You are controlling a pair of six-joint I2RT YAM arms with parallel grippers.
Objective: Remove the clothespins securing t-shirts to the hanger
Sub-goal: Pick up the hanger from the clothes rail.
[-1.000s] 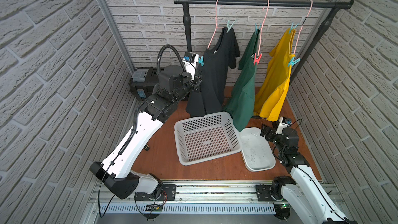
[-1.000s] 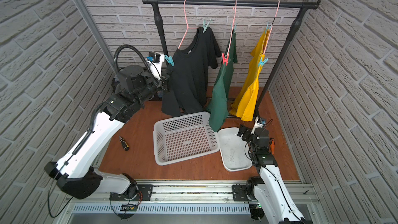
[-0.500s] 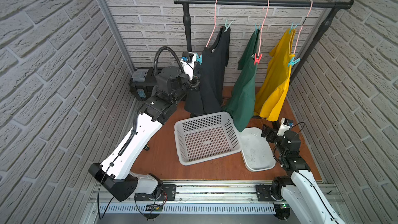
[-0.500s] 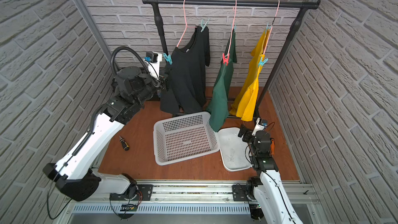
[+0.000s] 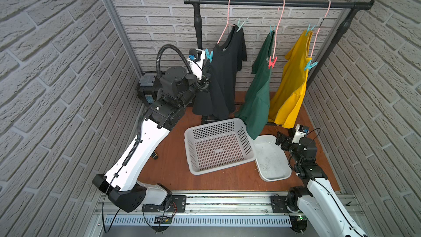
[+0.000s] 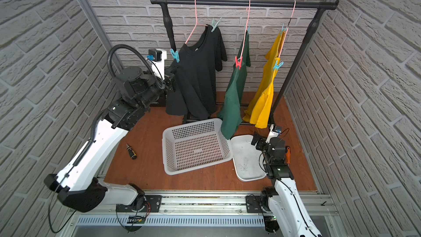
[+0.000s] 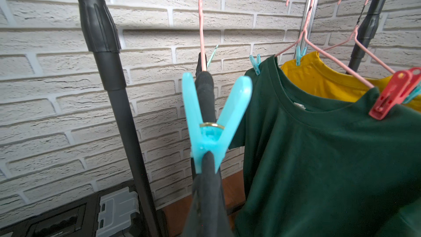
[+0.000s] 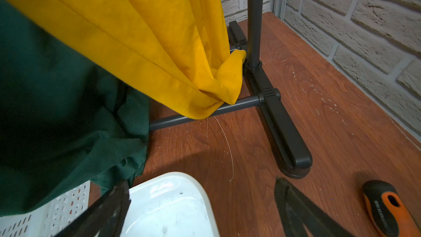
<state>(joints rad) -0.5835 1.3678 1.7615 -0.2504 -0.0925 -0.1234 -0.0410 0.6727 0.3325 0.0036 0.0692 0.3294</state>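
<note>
One clothespin (image 5: 209, 55) above left jaws on black t-shirt (image 5: 225, 81)

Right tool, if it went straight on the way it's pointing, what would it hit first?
Most likely the hem of the yellow t-shirt, draped over the rack's low crossbar, straight ahead of the open right tool. Depth is unclear; tilted downward, it would meet the wooden floor first.

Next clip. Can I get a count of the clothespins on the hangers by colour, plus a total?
Teal clothespins: 5 (two on the black t-shirt, one on the green t-shirt, two on the yellow t-shirt)
Red clothespin: 1 (on the green t-shirt)
Total: 6, all clipped on
</note>
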